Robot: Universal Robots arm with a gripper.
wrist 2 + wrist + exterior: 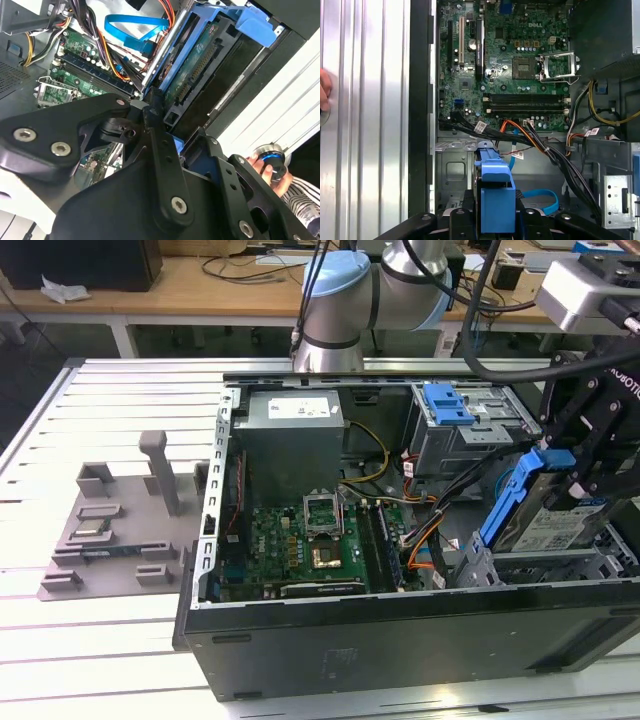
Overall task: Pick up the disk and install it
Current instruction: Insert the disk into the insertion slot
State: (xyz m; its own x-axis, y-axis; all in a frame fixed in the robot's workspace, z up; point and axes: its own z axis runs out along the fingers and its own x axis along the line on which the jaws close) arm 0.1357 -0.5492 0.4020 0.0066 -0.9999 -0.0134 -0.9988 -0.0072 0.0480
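The disk (548, 522), silver-grey with a blue-and-white label and a blue bracket (508, 502), hangs tilted over the metal drive cage (500, 565) at the exterior view's right end of the open computer case. My gripper (575, 488) is shut on its upper part. In the first wrist view the bracket's blue end (495, 197) sits between my gripper (495, 222) and the cage floor (455, 172). The second wrist view shows the disk's green circuit underside (197, 62) and its blue frame (252, 22) past the black finger linkage. Whether the disk's lower end touches the cage I cannot tell.
Inside the case are a grey power-supply box (293, 428), the green motherboard (300, 540), a blue latch plate (447, 403) and loose cable bundles (425, 535). A grey fixture block (120, 530) lies on the slatted table. A person's hand (270, 169) rests on a knob.
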